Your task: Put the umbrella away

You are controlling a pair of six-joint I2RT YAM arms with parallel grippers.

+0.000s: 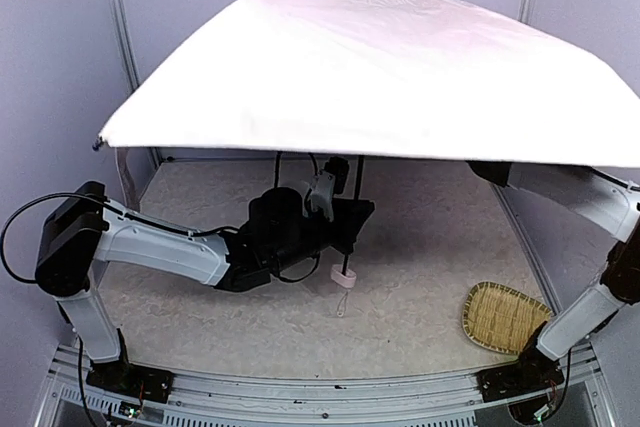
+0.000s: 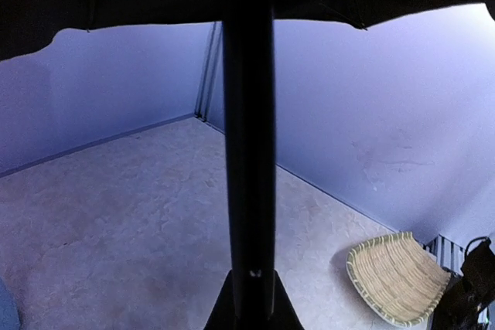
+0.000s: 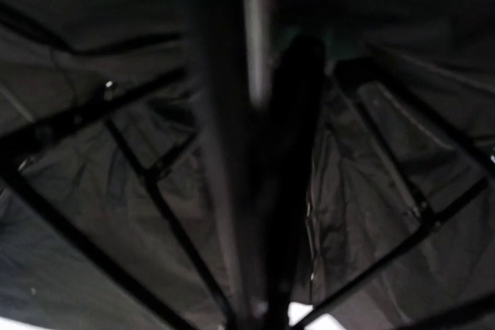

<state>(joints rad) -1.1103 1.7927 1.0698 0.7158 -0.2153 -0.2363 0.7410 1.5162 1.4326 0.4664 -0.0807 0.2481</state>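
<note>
The umbrella is open. Its pale pink canopy (image 1: pixel 380 67) spreads over the whole back of the top view. Its thin black shaft (image 1: pixel 357 182) runs down to a small pink handle (image 1: pixel 342 278) with a strap, just above the table. My left gripper (image 1: pixel 345 217) is shut on the shaft above the handle. In the left wrist view the shaft (image 2: pixel 249 152) rises from between the jaws. My right arm (image 1: pixel 585 202) reaches under the canopy and its gripper is hidden there. The right wrist view shows only black lining (image 3: pixel 371 175), ribs and the blurred shaft (image 3: pixel 259 44) very close.
A woven bamboo basket (image 1: pixel 503 316) lies on the table at the front right, near the right arm's base; it also shows in the left wrist view (image 2: pixel 398 276). Purple walls and metal posts close in the table.
</note>
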